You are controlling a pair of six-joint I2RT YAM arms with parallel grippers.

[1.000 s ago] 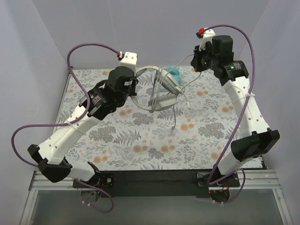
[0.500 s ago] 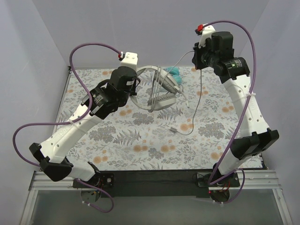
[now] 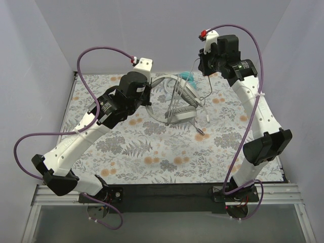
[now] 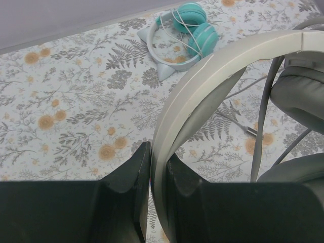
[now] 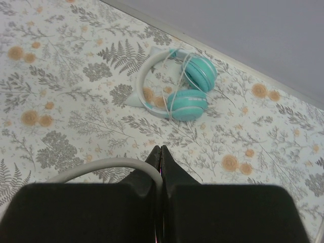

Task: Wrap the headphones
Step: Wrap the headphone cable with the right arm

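Clamps the left fingers (image 4: 157, 171) nearly closed on the pale headband (image 4: 202, 76) of the white-grey headphones (image 3: 180, 104), one dark finger on each side of the band, low in the centre of the left wrist view. Shows that pair's grey ear pads (image 4: 298, 91) at the right edge of the same view, thin cable strands running down beside them. Holds the pinched part of the band clear of the table (image 4: 76, 101); cannot tell whether the ear cups touch the floral cloth.

Presses the right fingers (image 5: 160, 161) together on the thin grey cable (image 5: 96, 164), the pale strand curving from between the tips toward the lower left of the right wrist view. Finds these fingers high in the top view, right of centre, the cable dropping from there past the white-grey pair to its plug (image 3: 201, 132), lying on the table right of centre.

Finds the white-grey headphones between the two arms, in the upper middle of the top view, tilted with the band toward the left arm (image 3: 91, 126). Finds the teal headphones (image 5: 188, 93) flat on the table near the far edge, just behind the white-grey pair, pale cord strands crossing both teal cups, apart from both sets of fingers. Shows purple cables (image 3: 96, 50) looping above each arm.
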